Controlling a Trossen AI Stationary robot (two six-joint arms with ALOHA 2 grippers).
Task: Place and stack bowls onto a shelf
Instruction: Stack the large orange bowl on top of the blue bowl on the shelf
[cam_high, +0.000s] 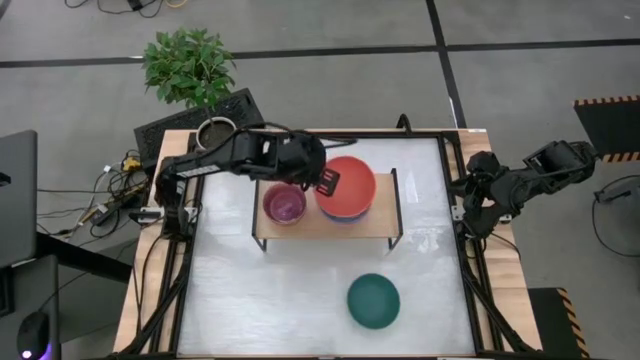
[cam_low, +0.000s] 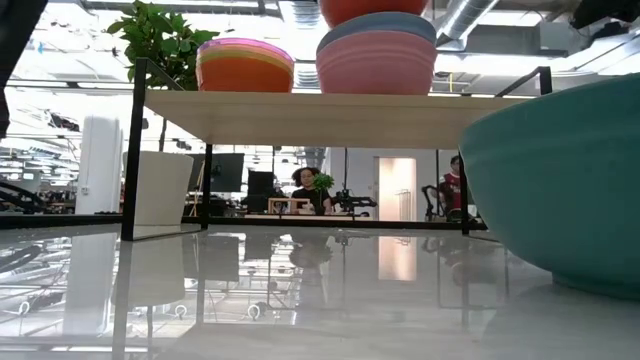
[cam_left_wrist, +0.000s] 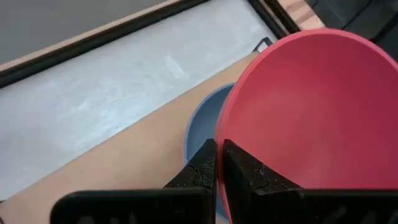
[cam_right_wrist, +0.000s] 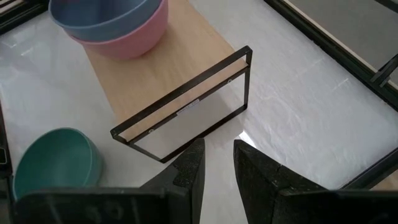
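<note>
My left gripper (cam_high: 328, 182) reaches over the shelf (cam_high: 300, 228) and is shut on a red bowl (cam_high: 348, 186). The red bowl hangs right above a blue bowl (cam_left_wrist: 200, 124) nested in a pink bowl (cam_low: 376, 62) on the shelf's right half. I cannot tell whether red and blue touch. A small stack topped by a purple bowl (cam_high: 285, 205) stands on the shelf's left half. A teal bowl (cam_high: 373, 301) sits on the table in front of the shelf. My right gripper (cam_right_wrist: 217, 160) waits open at the table's right edge, touching nothing. My left gripper pinches the red bowl's rim (cam_left_wrist: 225, 127) on the side toward the table's left. One finger (cam_left_wrist: 245, 169) is inside the bowl and the other finger (cam_left_wrist: 200, 167) is outside. The fingers come from the left, slanting downward. The bowl is held mouth up over the blue bowl.
A potted plant (cam_high: 190, 65) and a white pot (cam_high: 214, 130) stand at the table's far left corner. A black frame (cam_high: 440, 138) runs around the table. People sit in the room beyond (cam_low: 305, 185). Bare white table lies left and right of the teal bowl.
</note>
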